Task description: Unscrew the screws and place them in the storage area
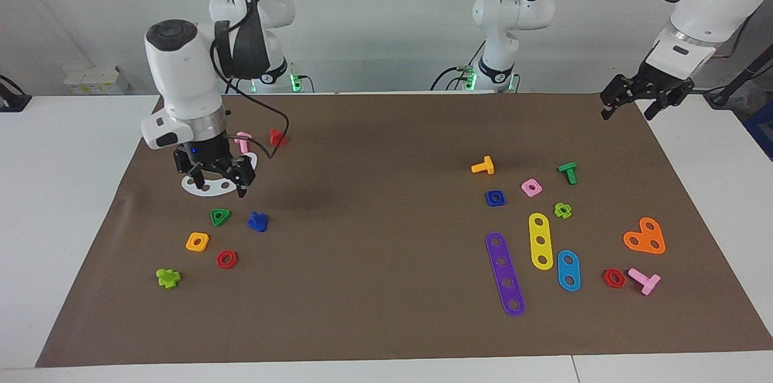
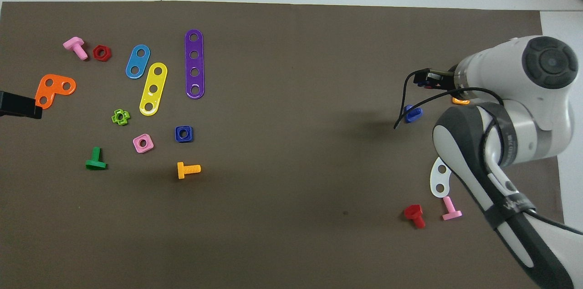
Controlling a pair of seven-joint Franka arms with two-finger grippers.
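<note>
Brown paper mat (image 1: pixel 386 147): spread over the white surface (image 1: pixel 66 147); all parts are carried on it.
Blue screw (image 1: pixel 258 222): lies on the mat beside the green triangular nut (image 1: pixel 220 217), toward the right arm's end, untouched; one is counted.
Storage area (image 1: pixel 211 237): bare mat among the green triangular nut, orange square nut (image 1: pixel 197 241) and red hexagonal nut (image 1: pixel 226 259); the screw is seen at its edge.
Right gripper (image 1: pixel 218 180): hangs over the red and orange nuts, which lie farther from the robots than the screw; jaws are seen apart, nothing between them.
Left gripper (image 1: pixel 628 106): waits raised over the mat edge at the left arm's end; jaws are seen apart, nothing held.
View difference: in the overhead view the right arm covers the green and red nuts; only a sliver of the orange nut is shown. All three are shown in the facing view.
Perforated strips: three, purple (image 1: pixel 505 274), yellow (image 1: pixel 540 241), blue (image 1: pixel 568 270), toward the left arm's end.
Open room: bare mat is seen across the middle, between the two groups of parts.
</note>
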